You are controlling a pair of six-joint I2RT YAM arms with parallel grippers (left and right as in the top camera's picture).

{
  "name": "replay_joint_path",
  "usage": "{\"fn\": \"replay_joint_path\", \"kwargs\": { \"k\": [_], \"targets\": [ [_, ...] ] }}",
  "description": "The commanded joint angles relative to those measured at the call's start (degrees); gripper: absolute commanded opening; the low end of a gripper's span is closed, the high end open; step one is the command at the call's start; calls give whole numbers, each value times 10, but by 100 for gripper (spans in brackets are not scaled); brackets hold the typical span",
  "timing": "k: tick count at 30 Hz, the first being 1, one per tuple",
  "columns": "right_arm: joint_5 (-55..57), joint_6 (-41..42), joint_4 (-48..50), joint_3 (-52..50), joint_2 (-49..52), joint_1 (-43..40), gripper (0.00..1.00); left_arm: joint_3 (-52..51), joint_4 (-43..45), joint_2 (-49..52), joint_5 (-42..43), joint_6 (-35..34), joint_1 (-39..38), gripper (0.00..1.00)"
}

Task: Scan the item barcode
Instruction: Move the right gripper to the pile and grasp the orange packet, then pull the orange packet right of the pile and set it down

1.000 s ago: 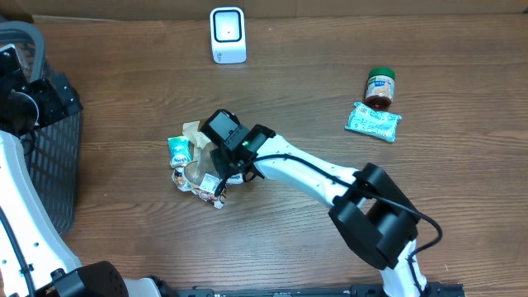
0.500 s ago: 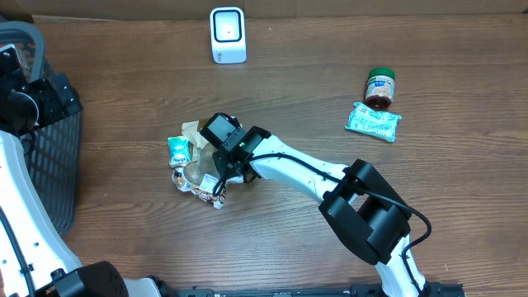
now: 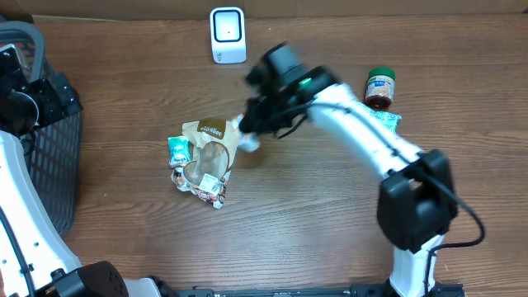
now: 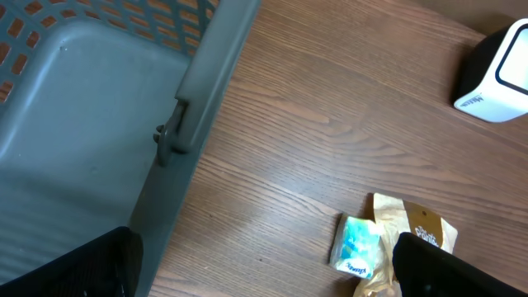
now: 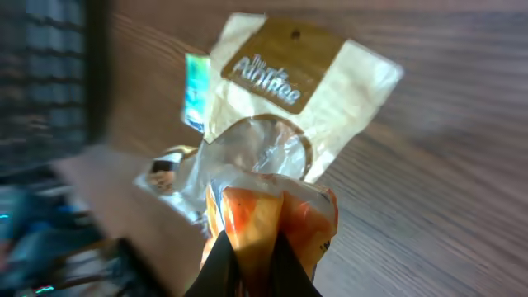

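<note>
My right gripper (image 5: 254, 247) is shut on a small orange snack packet (image 5: 272, 219), pinched at its lower edge and lifted off the table. In the overhead view the right gripper (image 3: 248, 130) hangs just right of the item pile, with the packet (image 3: 247, 143) under it. The white barcode scanner (image 3: 228, 35) stands at the back of the table, apart from the packet. My left gripper (image 4: 264, 276) is open with nothing between its fingers, beside the basket.
A beige windowed pouch (image 3: 210, 144), a teal tissue pack (image 3: 178, 150) and small wrapped snacks (image 3: 202, 188) lie in a pile at centre left. A brown jar (image 3: 380, 87) and a green packet (image 3: 373, 122) lie at the right. A dark mesh basket (image 3: 49, 165) stands at the left edge.
The right gripper shut on the orange packet in the pile, then lifted and swung up and to the right, uncovering the beige pouch. The left arm has not moved.
</note>
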Motion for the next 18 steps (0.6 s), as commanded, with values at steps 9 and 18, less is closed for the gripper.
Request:
{"fn": "replay_joint_path", "kwargs": {
  "k": [9,18],
  "targets": [
    [-157,57,200,-196,-14,-35,4,12,0,-3,6,-5,0,100],
    [-63,148,329,-272,-9,-18,4,12,0,-3,6,-5,0,100]
  ]
}}
